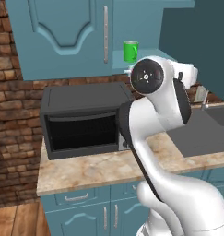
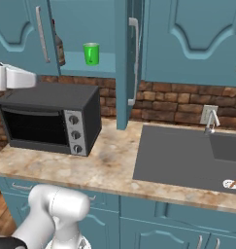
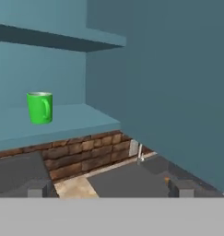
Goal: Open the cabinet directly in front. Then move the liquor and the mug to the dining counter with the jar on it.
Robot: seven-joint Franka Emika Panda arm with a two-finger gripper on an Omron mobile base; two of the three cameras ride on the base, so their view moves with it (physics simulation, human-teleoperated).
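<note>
Nearest me, my gripper (image 3: 109, 190) shows two small dark fingertips (image 3: 37, 190) spread wide apart with nothing between them, released. Below it lies the beige-brown marbled counter (image 2: 109, 163), smooth stone over teal base cabinets with slim silver pulls. On its left stands a boxy dark grey toaster oven (image 2: 49, 121) with a glass door and three round knobs; to the right a matte grey sink (image 2: 182, 155) is sunk into the stone, a small silver faucet (image 2: 210, 121) at its far edge. Behind runs a rough red-brown brick wall (image 2: 168, 107). Farther up, the cabinet (image 2: 90, 29) hangs with its right door (image 2: 129, 63) swung out edge-on, long silver bar handle showing. On its smooth teal shelf sits the mug (image 2: 91, 53), a bright green cylinder with a side handle, well beyond my fingertips. Left of it, half hidden by the left door, stands the liquor (image 2: 59, 48), a dark narrow-necked bottle.
</note>
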